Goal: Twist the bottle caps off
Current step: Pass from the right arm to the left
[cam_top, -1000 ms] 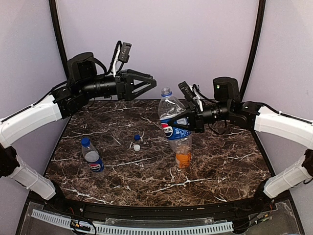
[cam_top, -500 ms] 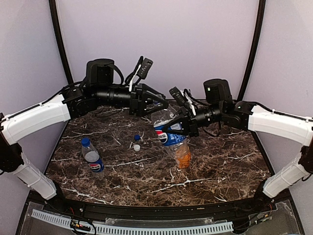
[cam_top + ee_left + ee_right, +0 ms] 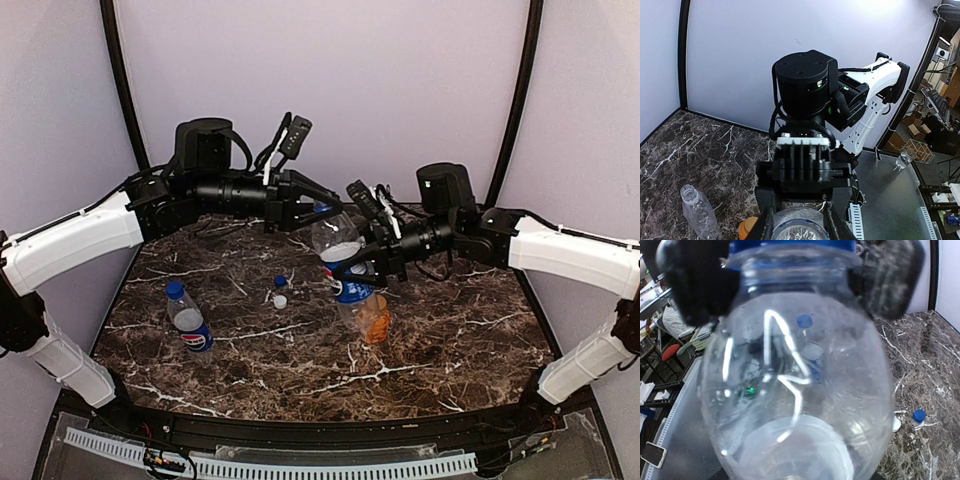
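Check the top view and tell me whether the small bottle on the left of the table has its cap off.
No, a blue cap sits on the neck of the small bottle.

table top (image 3: pixel 450 340): dark brown marble pattern, white veins, lying under the left gripper (image 3: pixel 322 212) and right gripper (image 3: pixel 347 266). wall (image 3: pixel 400 90): plain lilac, behind both, a black curved post (image 3: pixel 122 90) out to each side. slotted white strip (image 3: pixel 300 465): along the table's near edge.

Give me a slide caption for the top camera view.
Left fingers pinch the blue cap of a tilted Pepsi bottle, right fingers around its body.
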{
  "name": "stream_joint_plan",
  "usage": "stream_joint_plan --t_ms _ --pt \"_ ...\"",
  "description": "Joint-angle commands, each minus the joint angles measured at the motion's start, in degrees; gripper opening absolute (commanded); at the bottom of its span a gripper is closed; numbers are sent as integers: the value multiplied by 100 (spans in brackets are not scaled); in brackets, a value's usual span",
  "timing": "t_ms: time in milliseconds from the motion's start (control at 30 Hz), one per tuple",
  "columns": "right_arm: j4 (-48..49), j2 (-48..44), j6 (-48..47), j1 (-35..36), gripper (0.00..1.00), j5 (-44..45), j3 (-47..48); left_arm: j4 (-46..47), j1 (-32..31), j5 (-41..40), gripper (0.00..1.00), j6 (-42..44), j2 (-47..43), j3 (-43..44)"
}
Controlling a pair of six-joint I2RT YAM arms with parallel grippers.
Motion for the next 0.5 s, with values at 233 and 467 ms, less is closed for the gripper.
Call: stream_joint_plan --t_ms 233,467 --pt "58 -810 35 -91 97 802 -276 -730 45 -1789 0 543 -467 -61" --pt "81 -1152 288 -318 98 1549 -496 -444 59 -3324 0 1018 77 -109"
